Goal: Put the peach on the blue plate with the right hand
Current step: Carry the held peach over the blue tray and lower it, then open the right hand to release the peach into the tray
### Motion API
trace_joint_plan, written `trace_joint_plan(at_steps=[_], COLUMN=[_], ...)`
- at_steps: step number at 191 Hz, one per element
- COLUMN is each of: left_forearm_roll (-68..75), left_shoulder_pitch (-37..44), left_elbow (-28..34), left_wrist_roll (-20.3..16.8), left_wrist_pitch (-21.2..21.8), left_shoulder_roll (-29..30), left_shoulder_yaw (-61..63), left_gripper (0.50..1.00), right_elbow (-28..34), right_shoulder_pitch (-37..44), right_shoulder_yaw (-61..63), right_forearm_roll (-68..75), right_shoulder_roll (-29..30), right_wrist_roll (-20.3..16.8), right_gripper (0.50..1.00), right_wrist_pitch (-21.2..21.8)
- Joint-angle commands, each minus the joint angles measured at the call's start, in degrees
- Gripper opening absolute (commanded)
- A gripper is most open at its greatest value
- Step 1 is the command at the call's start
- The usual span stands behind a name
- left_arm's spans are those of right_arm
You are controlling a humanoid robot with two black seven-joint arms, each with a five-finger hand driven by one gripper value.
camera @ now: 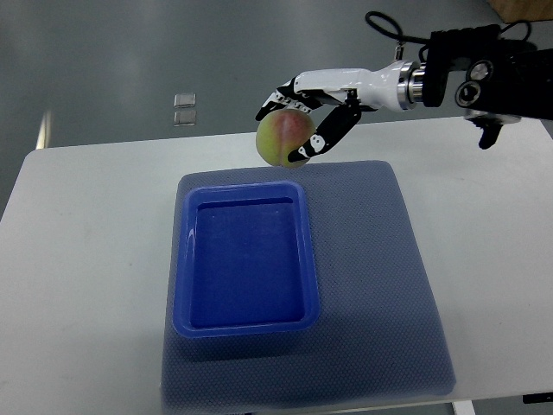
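Note:
A yellow-green peach (282, 138) with a pink blush hangs in the air beyond the far edge of the blue plate (182, 259). My right hand (298, 121), white with black fingertips, comes in from the right and is shut on the peach, fingers over its top and thumb under its right side. The plate is a deep rectangular blue tray, empty, lying on a blue-grey mat (380, 285). The left arm does not show.
The mat lies on a white table (78, 259) whose far edge runs just behind the hand. Beyond it is grey floor with a small pale floor fitting (185, 109).

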Motion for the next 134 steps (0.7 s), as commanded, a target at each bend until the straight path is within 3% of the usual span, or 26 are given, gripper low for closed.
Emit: trace_joint_plan(at_steps=[1,7,56,93,94,98,134], left_forearm_roll=[-0.01,-0.01,-0.01,-0.01,-0.01,-0.01,0.08], left_shoulder_pitch=[-0.07,-0.07,-0.07,-0.07,-0.07,-0.07,-0.07], left_elbow=[-0.43,-0.52,-0.52,-0.61,-0.61,-0.61,-0.79], left_wrist_roll=[-0.01,-0.01,-0.01,-0.01,-0.01,-0.01,-0.01], left_wrist_pitch=[0.00,0.00,0.00,0.00,0.00,0.00,0.00], left_shoulder_roll=[-0.01,-0.01,-0.01,-0.01,-0.01,-0.01,-0.01], left_shoulder_yaw=[0.00,-0.09,-0.17,-0.17,-0.17,-0.17,-0.17], left_gripper=[1.000,1.000,1.000,1.000,1.000,1.000,1.000], right_elbow=[-2.96,-4.98,-10.52,-12.54,-12.80,-12.89,-15.18], right_shoulder_pitch=[-1.45,-3.56,-10.50,-12.70,-13.31,-13.67,-17.18], right_shoulder_yaw=[-0.74,-0.83,-0.74,-0.74,-0.66,-0.65,-0.74], right_forearm_roll=[0.49,0.49,-0.03,-0.30,-0.21,-0.30,-0.91], right_shoulder_roll=[5.31,8.82,17.17,19.99,20.77,21.04,22.89], right_wrist_roll=[0.00,0.00,-0.09,-0.09,-0.09,-0.09,-0.09], right_gripper=[0.500,0.500,0.500,0.500,0.523,0.535,0.554], right_wrist_pitch=[-0.67,-1.02,-2.69,-2.95,-2.95,-2.95,-4.09])
